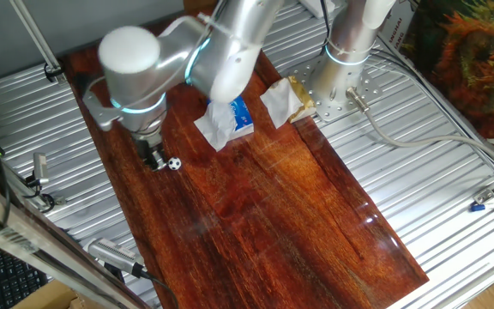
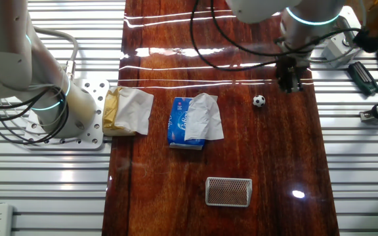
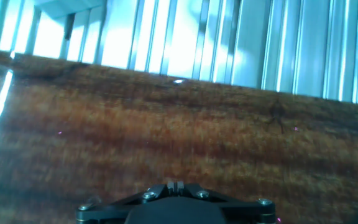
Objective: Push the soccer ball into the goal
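- Because the soccer ball (image 2: 259,101) is tiny, round and hard-looking, I judge it is going to be very light and quick to roll on the glossy wooden desk (image 2: 241,157), so even a slight nudge is likely sending it far.
- It is not asking to be gripped at all; the place to touch it is the side facing away from the goal (image 2: 228,191), low and through its middle, or it is likely to be squirting off sideways.
- The ball is showing white with small black patches, and is sitting in the upper right of the other fixed view, just beside the gripper (image 2: 289,84) and seemingly apart from it.
- In the one fixed view the ball (image 1: 174,163) is lying at middle left, right next to the gripper (image 1: 156,160).
- The goal is standing at lower centre of the other fixed view, a small pale frame with a dark mesh-like face, well apart from the ball.
- A blue tissue packet (image 2: 179,122) is lying near the centre, left of the line from ball to goal.
- The jaws are looking narrow, drawn close together with nothing between them, and the hand view is showing their closed tips.
- The ball is not appearing in the hand view.
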`<state>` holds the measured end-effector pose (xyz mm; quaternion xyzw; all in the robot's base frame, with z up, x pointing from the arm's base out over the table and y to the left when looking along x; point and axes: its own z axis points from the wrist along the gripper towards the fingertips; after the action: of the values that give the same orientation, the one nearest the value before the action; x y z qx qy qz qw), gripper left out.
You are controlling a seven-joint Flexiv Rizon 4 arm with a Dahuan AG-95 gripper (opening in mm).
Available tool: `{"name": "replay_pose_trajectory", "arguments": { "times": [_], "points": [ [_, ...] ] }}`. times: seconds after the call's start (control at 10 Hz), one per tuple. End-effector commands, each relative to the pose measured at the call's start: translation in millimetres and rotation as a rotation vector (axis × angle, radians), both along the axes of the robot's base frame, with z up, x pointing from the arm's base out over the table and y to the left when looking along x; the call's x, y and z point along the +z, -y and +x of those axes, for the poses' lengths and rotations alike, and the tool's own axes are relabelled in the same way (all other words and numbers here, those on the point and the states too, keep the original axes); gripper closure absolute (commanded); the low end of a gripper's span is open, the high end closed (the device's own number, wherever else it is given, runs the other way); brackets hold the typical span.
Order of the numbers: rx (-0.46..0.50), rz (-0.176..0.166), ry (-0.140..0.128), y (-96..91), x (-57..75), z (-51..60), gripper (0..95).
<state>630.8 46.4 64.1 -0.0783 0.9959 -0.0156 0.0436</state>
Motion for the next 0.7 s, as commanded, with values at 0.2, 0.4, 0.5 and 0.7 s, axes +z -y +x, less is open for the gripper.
{"name": "replay_pose_trajectory", "arguments": {
  "times": [0.2, 0.4, 0.5, 0.7],
  "points": [
    [0.008, -0.002, 0.006, 1.9, -0.4, 9.7, 95.0],
    [0.008, -0.003, 0.006, 2.0, -6.5, 10.7, 95.0],
    [0.006, -0.002, 0.010, 2.0, -10.4, 11.2, 95.0],
    [0.004, -0.002, 0.001, 2.0, -15.1, 11.6, 95.0]
  ]
}}
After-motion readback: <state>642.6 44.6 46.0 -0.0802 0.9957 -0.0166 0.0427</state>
